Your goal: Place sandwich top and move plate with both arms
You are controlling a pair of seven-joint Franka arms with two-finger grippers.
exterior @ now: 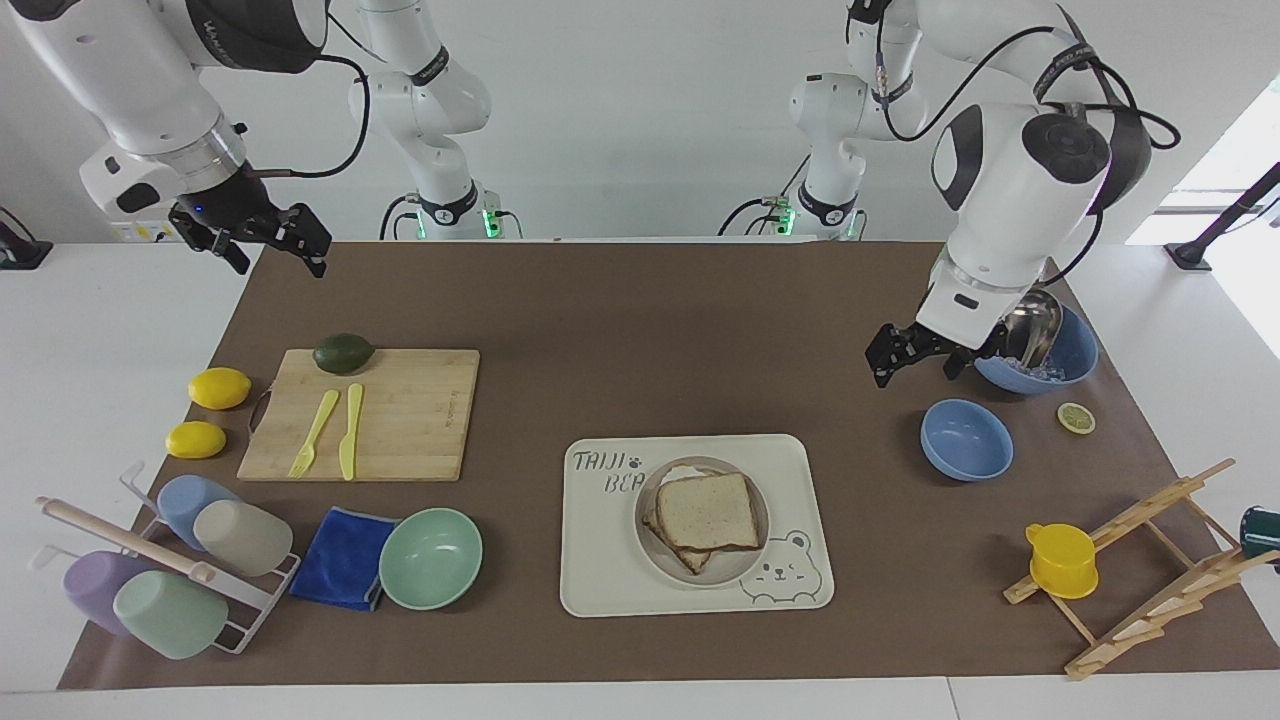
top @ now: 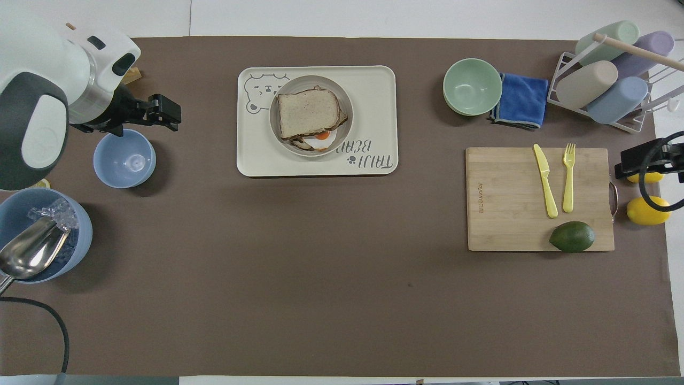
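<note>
The sandwich top [exterior: 706, 511] lies flat on the stack of egg toast in the plate [exterior: 745, 567], lower centre of the facing view; in the overhead view the top [top: 308, 113] covers most of the plate [top: 279, 92], with a bit of fried egg [top: 322, 136] showing at its lower edge. The plate sits on the bear tray [exterior: 600, 560], upper centre of the overhead view [top: 374, 91].

The left gripper [exterior: 908, 353] hangs in the air at the right of the facing view, over bare mat beside the big blue bowl [exterior: 1075, 358], well apart from the tray. Its fingers are spread and hold nothing. In the overhead view the left gripper [top: 164, 111] is at the upper left, just above the small blue bowl [top: 124, 158]. The big bowl holds ice and a metal scoop [top: 29, 255].

The right gripper [exterior: 265, 238] waits raised at the upper left of the facing view, over the mat's edge; fingers apart, empty. In the overhead view only part of it shows at the right edge [top: 644, 159], by the lemons [top: 647, 210].

The cutting board [exterior: 400, 440] with avocado [exterior: 343, 353], fork and knife sits at the left of the facing view.
</note>
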